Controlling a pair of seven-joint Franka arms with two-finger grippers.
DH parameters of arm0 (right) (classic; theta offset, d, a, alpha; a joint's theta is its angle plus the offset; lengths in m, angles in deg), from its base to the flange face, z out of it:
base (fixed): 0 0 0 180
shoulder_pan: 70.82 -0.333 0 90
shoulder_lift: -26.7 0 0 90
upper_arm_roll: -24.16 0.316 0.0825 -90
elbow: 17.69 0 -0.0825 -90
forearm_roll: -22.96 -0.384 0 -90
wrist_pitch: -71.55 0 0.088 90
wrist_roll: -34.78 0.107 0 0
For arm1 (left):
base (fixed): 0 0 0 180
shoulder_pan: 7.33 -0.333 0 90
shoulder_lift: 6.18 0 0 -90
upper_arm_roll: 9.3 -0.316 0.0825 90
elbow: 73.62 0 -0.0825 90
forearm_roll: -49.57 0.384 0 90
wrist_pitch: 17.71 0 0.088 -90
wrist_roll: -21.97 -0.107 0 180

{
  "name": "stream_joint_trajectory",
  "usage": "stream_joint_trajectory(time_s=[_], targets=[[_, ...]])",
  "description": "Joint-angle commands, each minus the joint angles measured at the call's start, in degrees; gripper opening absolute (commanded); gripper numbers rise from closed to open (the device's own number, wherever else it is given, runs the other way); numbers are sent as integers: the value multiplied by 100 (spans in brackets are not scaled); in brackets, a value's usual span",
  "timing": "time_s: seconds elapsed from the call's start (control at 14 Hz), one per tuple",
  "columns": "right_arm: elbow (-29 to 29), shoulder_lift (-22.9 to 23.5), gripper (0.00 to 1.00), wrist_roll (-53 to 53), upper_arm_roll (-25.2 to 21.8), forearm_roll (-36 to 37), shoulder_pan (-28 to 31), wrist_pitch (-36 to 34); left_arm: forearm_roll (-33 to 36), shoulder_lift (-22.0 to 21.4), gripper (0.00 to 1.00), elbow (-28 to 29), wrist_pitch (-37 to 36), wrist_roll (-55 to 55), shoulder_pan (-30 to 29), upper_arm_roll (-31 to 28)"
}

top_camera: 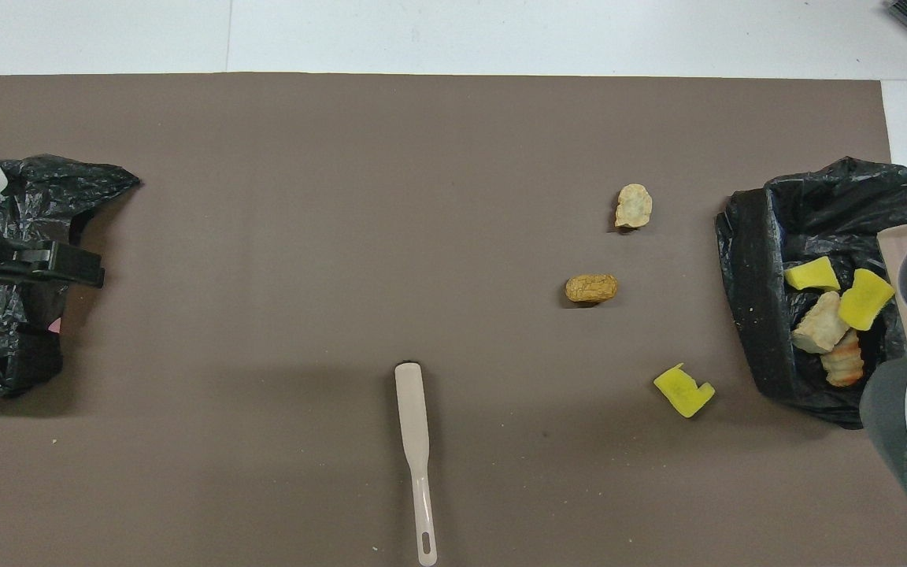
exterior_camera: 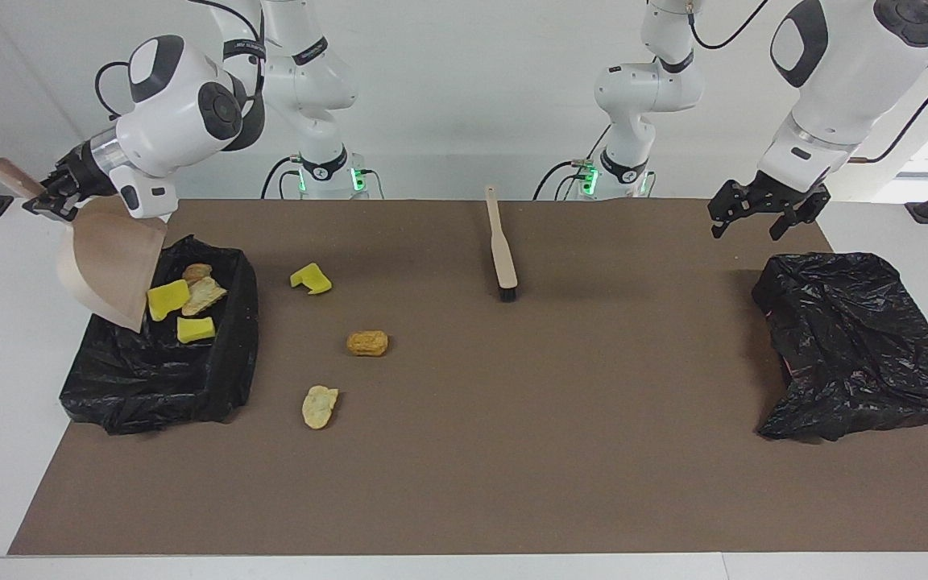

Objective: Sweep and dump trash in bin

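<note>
Four trash scraps (exterior_camera: 182, 302) are seen in the lined bin (exterior_camera: 214, 379) under the tipped dustpan (exterior_camera: 109, 270), pinched at its handle by the right gripper (exterior_camera: 49, 193). Three scraps (exterior_camera: 366, 343) lie on the mat nr the brush (exterior_camera: 501, 246). Left gripper (exterior_camera: 758, 217), spread, hangs over the mat by 2nd bag (exterior_camera: 859, 346).
</note>
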Motion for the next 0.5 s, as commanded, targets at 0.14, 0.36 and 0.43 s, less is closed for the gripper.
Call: stream_joint_trajectory(time_s=[0.14, 0.36, 0.43], targets=[[-537, -24, 0, 311, 185, -135, -214, -444, 108, -198, 100, 107, -167, -147, -68, 63], [-871, 177, 0, 582, 423, -844, -214, -646, 108, -198, 100, 107, -149, -139, -68, 63], [-1064, 309, 0, 827, 450, -1344, -214, -777, 99, -198, 100, 116, -114, -139, -68, 63]])
